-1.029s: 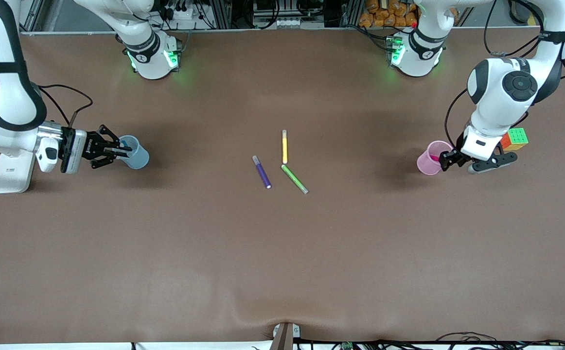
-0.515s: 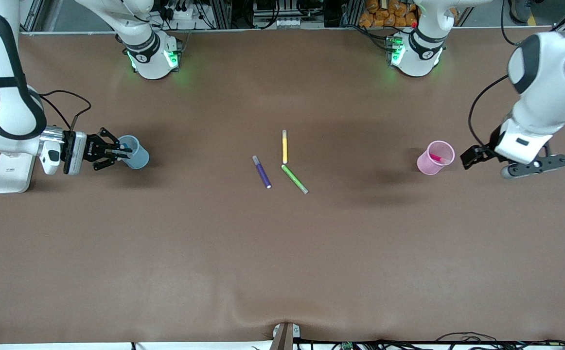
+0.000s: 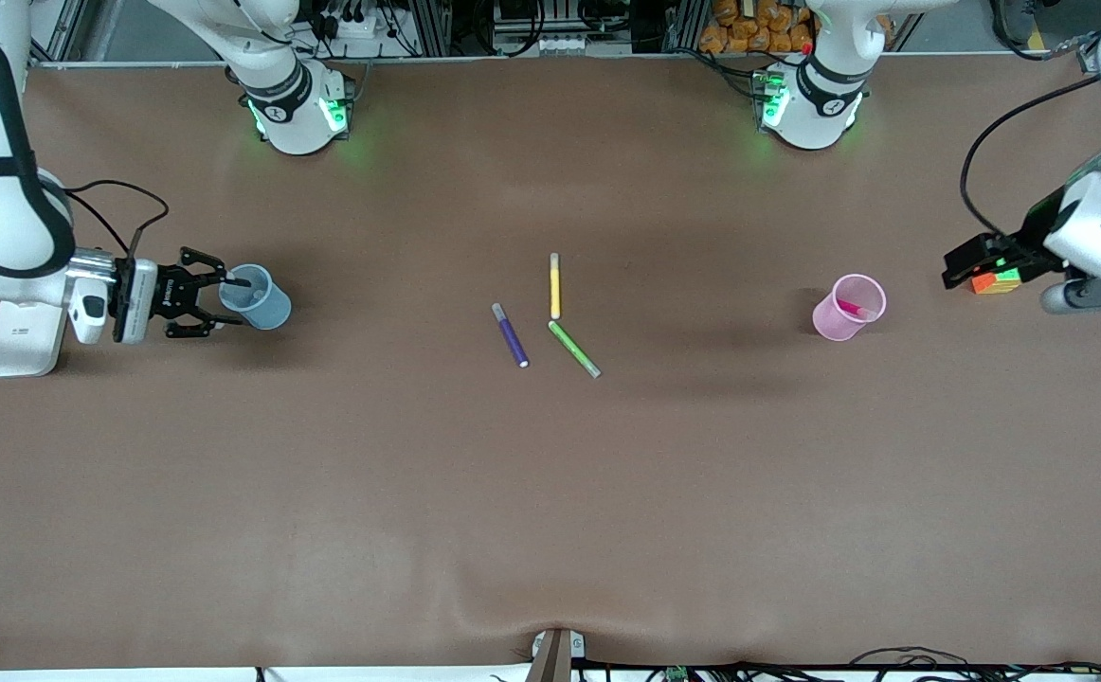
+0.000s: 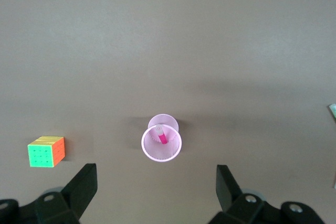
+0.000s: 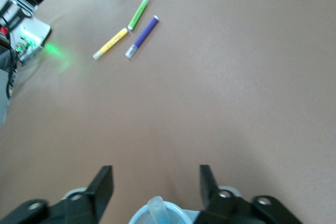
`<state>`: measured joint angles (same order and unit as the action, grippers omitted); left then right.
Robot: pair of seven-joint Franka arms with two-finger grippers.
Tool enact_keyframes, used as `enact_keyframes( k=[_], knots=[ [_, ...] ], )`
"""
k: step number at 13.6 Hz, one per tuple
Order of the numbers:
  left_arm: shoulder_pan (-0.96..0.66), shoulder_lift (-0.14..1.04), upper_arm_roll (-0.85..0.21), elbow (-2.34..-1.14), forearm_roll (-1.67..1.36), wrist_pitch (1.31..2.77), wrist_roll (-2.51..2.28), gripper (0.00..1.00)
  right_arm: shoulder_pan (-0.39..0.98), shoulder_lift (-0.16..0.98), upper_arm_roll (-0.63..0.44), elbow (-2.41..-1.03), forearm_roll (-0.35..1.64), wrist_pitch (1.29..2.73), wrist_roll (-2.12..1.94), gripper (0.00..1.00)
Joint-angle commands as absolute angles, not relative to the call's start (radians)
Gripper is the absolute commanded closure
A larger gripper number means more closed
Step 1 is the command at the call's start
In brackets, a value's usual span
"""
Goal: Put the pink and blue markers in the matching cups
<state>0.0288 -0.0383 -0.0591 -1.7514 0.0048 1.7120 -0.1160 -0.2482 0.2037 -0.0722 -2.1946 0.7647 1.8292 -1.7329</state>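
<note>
The light blue cup (image 3: 259,299) stands near the right arm's end of the table, with the blue marker (image 3: 241,281) upright in it. My right gripper (image 3: 217,303) is open and empty just beside the cup. In the right wrist view the cup rim (image 5: 137,218) and the marker's grey end (image 5: 157,207) show between the fingers of the right gripper (image 5: 156,186). The pink cup (image 3: 849,307) holds the pink marker (image 3: 854,308). My left gripper (image 3: 972,263) is open and empty, raised over the cube. The left wrist view shows cup (image 4: 161,149), marker (image 4: 162,135) and gripper (image 4: 156,184).
Purple (image 3: 511,337), yellow (image 3: 555,286) and green (image 3: 574,349) pens lie mid-table; they also show in the right wrist view as purple (image 5: 143,36), yellow (image 5: 111,43) and green (image 5: 139,11). A colour cube (image 3: 994,281) sits near the left arm's end, also in the left wrist view (image 4: 46,151).
My left gripper rose and drew away from the pink cup toward the cube, leaving the pink marker inside. My right gripper opened at the blue cup, leaving the blue marker inside.
</note>
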Motion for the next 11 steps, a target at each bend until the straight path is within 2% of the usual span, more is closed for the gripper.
enact_keyframes(
  k=[1, 4, 6, 11],
  knots=[
    [0.032, -0.049, -0.083, -1.662, -0.009, 1.614, -0.104, 0.00, -0.291, 0.209, -0.057, -2.097, 0.773, 1.752, -1.613, 0.00],
    [0.037, -0.092, -0.091, -1.651, -0.009, 1.569, -0.113, 0.00, -0.308, 0.210, -0.057, -1.959, 0.744, 1.659, -1.328, 0.00],
    [0.037, -0.106, -0.091, -1.648, -0.005, 1.548, -0.121, 0.00, -0.302, 0.210, -0.055, -1.849, 0.692, 1.645, -1.092, 0.00],
    [0.037, -0.112, -0.092, -1.647, -0.003, 1.506, -0.127, 0.00, -0.201, 0.212, -0.051, -1.493, 0.398, 1.462, -0.351, 0.00]
  ],
)
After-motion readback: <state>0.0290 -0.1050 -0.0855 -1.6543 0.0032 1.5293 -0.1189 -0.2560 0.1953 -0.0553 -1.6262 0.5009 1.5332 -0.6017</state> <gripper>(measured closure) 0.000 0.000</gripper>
